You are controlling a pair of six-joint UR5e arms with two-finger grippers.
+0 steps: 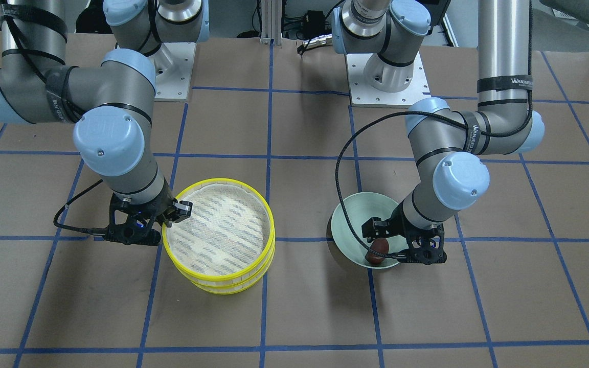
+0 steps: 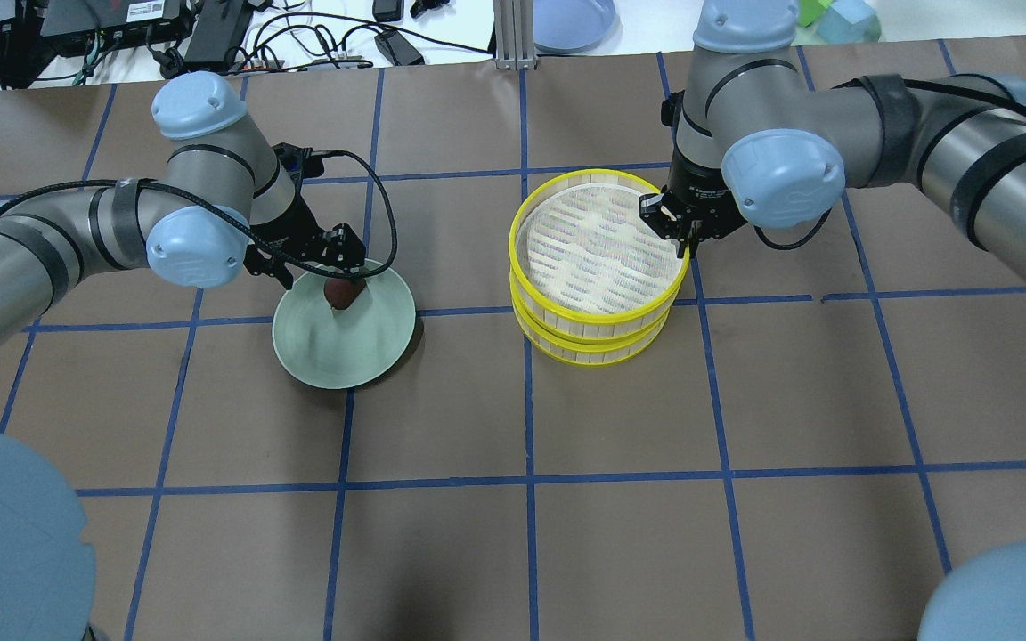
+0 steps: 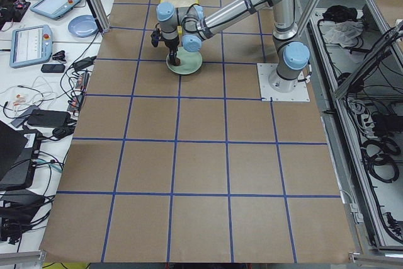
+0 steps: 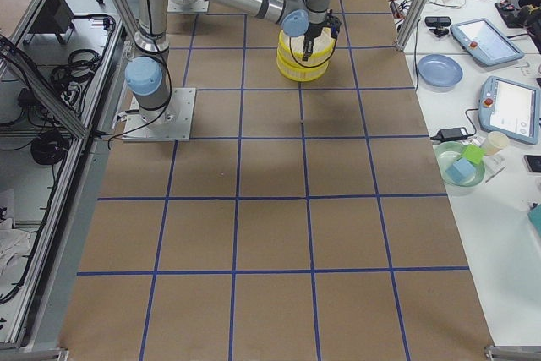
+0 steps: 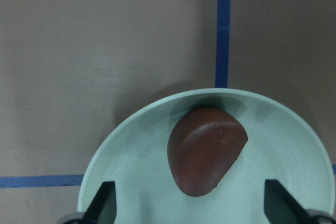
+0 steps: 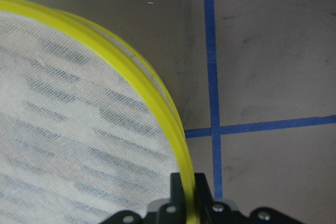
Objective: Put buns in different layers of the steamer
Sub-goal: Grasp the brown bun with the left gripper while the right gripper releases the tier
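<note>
The dark reddish-brown bun (image 1: 377, 250) lies on the pale green plate (image 1: 356, 209). It also shows in the overhead view (image 2: 341, 292) and the left wrist view (image 5: 206, 150). My left gripper (image 5: 189, 203) is open well above the bun on the plate (image 5: 136, 156), not touching it. The steamer (image 1: 272, 225) stands as two stacked trays, and the top tray's mesh floor is bare. My right gripper (image 2: 678, 236) is shut on the top tray's yellow rim (image 6: 131, 72). The cream-white bun is not in view.
The plate (image 2: 344, 347) and the steamer (image 2: 598, 343) stand about one grid square apart on the brown, blue-taped table. A light blue dish (image 2: 571, 18), coloured blocks (image 2: 834, 18) and cables lie beyond the far edge.
</note>
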